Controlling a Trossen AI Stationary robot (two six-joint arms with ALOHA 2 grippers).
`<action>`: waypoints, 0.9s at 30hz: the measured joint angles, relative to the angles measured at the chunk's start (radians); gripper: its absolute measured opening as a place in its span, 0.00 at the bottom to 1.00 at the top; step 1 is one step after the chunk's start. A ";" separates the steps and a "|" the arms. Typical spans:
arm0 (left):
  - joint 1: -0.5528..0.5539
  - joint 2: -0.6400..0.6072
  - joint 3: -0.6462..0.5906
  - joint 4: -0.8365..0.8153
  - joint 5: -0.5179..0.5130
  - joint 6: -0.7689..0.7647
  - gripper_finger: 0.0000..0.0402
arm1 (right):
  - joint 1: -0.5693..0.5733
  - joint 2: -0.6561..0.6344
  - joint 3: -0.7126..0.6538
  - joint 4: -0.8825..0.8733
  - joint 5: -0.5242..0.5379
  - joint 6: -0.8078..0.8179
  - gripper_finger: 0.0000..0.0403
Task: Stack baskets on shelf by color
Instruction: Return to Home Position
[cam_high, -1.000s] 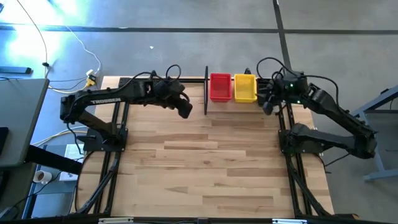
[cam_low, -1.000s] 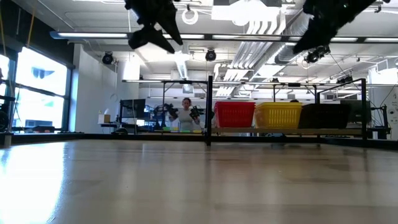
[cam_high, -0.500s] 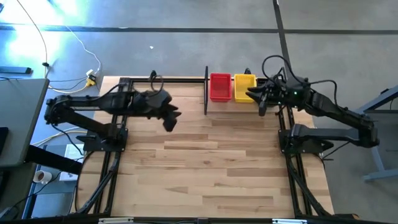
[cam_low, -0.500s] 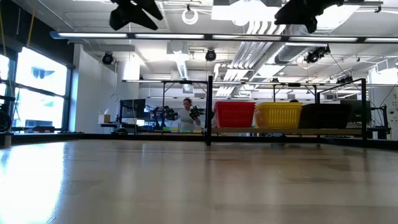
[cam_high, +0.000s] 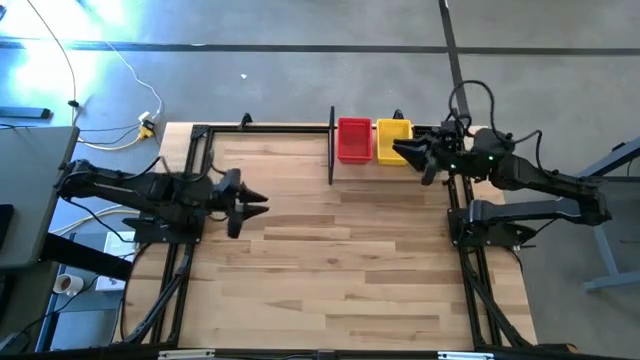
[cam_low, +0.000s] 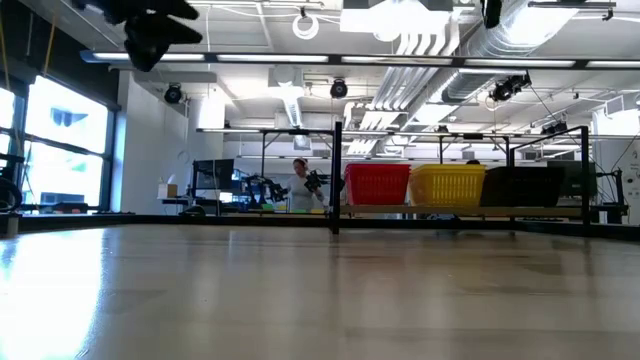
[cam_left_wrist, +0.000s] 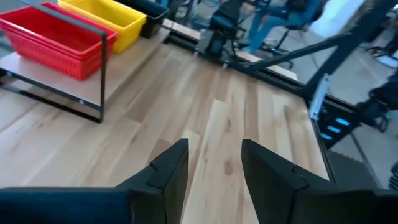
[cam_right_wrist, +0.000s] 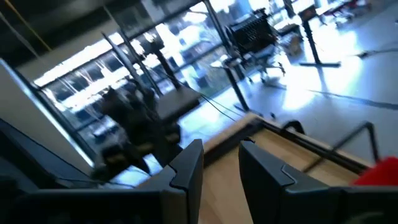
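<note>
On the shelf (cam_low: 460, 209) at the table's far edge stand a red basket stack (cam_low: 377, 184), a yellow one (cam_low: 448, 184) and a black one (cam_low: 522, 186), side by side on their bottoms. In the high view the red (cam_high: 353, 140) and yellow (cam_high: 394, 142) baskets show; my right arm covers the black one. My left gripper (cam_high: 262, 203) is open and empty, high over the table's left part, pointing toward the right edge. My right gripper (cam_high: 398, 150) is open and empty, high over the yellow basket's near edge, pointing toward the left edge.
The shelf's black end post (cam_high: 331, 146) stands left of the red baskets. Black frame rails run along the table's left (cam_high: 190, 230) and right (cam_high: 460, 230) sides. The wooden tabletop (cam_high: 330, 270) spreads between the arms. A person (cam_low: 298, 185) stands in the room far behind the table.
My left gripper has drawn back from beside the shelf toward the table's left and near edges. My right gripper has risen out of the low view's top and turned from pointing down to pointing level toward the left edge. The baskets have stayed still.
</note>
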 joint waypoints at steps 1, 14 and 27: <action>-0.008 -0.031 -0.033 0.014 0.000 0.006 0.34 | 0.010 0.000 0.000 0.021 0.000 0.001 0.22; -0.080 -0.366 -0.328 0.199 0.003 0.125 0.34 | 0.076 0.000 0.000 0.079 0.000 -0.009 0.22; -0.076 -0.473 -0.530 0.343 0.063 0.196 0.34 | 0.075 -0.140 0.000 0.005 0.049 -0.055 0.22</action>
